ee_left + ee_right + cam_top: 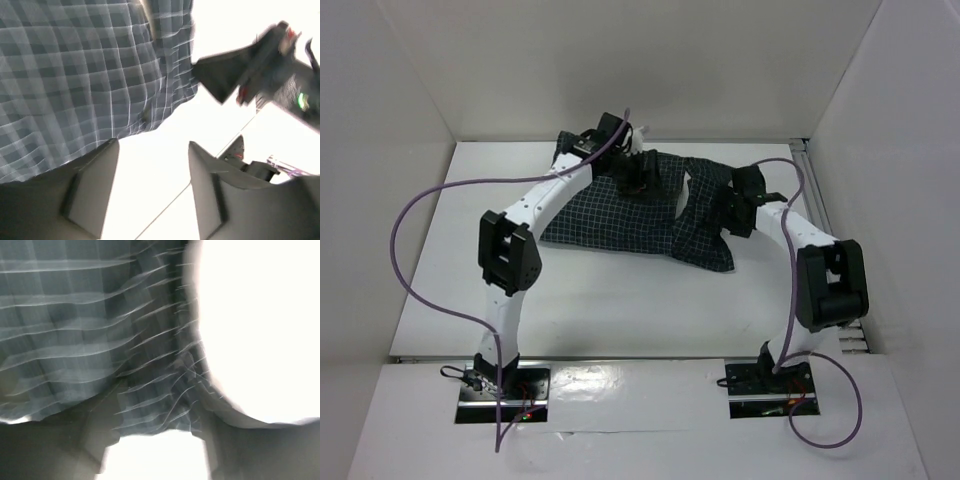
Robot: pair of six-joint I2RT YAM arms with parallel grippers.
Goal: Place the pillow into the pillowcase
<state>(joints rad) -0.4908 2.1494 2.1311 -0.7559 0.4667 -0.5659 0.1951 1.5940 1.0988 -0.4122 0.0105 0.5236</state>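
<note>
The pillowcase [620, 225] lies rumpled at the far middle of the table [620, 310]. The left gripper [152, 150] stands apart and empty. The right gripper [738, 205] also stands apart, with the hem lying between its fingers. We advise pinching opposite hem corners and drawing evenly. We cannot see the pillow and judge it to be inside; the right wrist view is blurred.
</note>
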